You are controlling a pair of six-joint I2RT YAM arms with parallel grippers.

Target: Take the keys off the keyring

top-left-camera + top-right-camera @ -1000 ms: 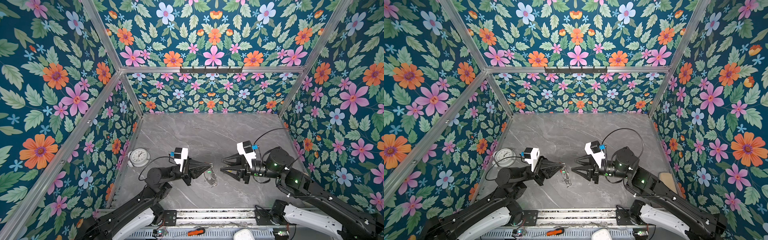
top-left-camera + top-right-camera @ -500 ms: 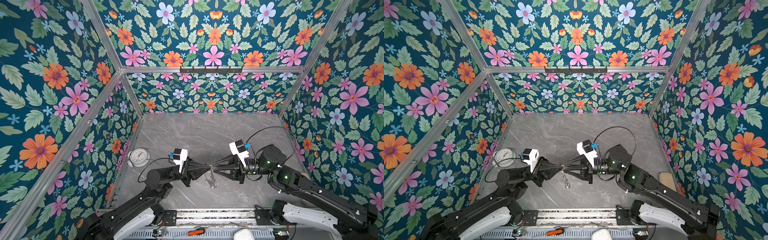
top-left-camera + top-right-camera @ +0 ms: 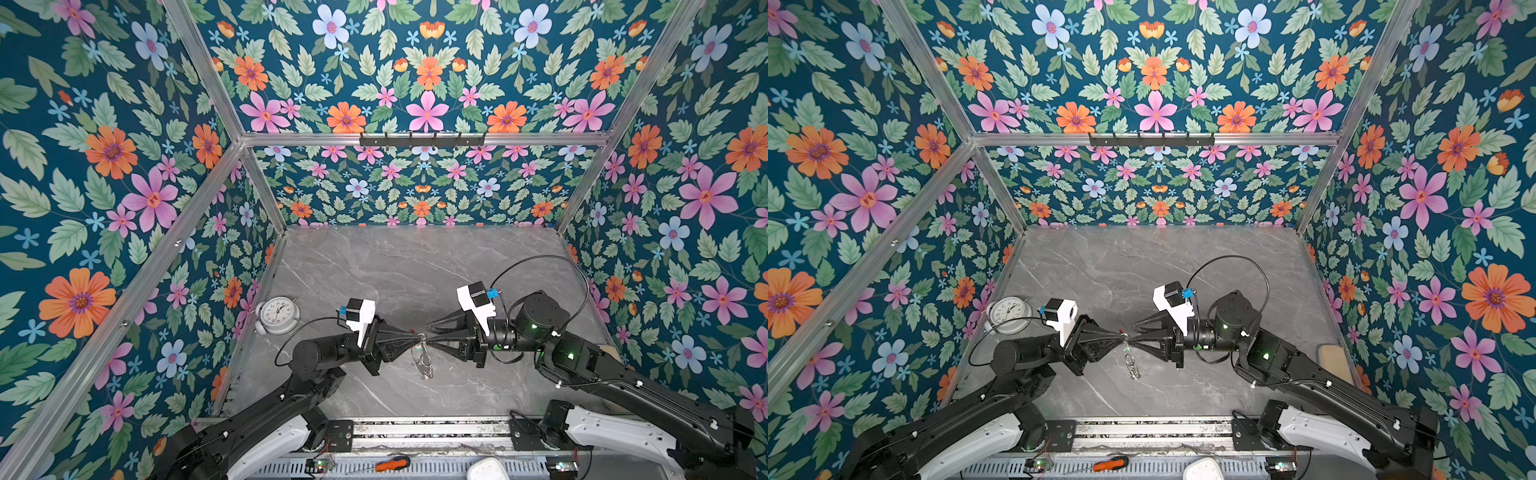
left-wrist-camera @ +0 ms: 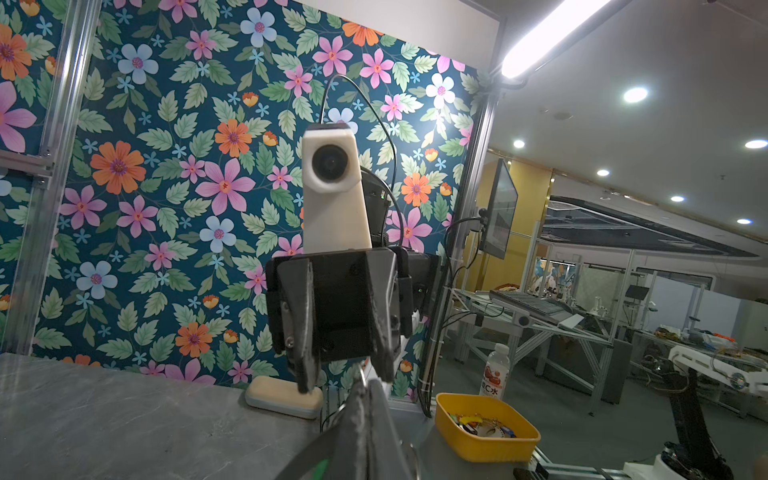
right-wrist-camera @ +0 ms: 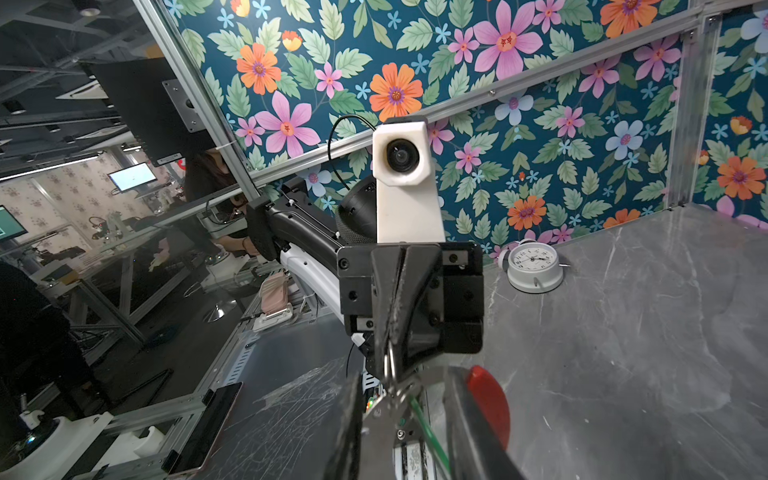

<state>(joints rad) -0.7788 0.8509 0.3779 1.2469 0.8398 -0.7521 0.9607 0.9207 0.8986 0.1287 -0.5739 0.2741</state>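
Top views: keyring (image 3: pixel 419 345) hangs above the grey table (image 3: pixel 374 270).
Left claw (image 3: pixel 412 334): pressed shut on its top.
Right claw (image 3: pixel 427 335): spread, tips facing, straddling it.
Keys (image 3: pixel 424 368): dangling below both tips.

Centred keyring (image 3: pixel 422 351) — clock (image 3: pixel 277 315) left, slightly behind

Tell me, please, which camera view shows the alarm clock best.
The right wrist view: the alarm clock appears large, dial facing the camera. Both top views show it small, by the left wall. The left wrist view lacks it.
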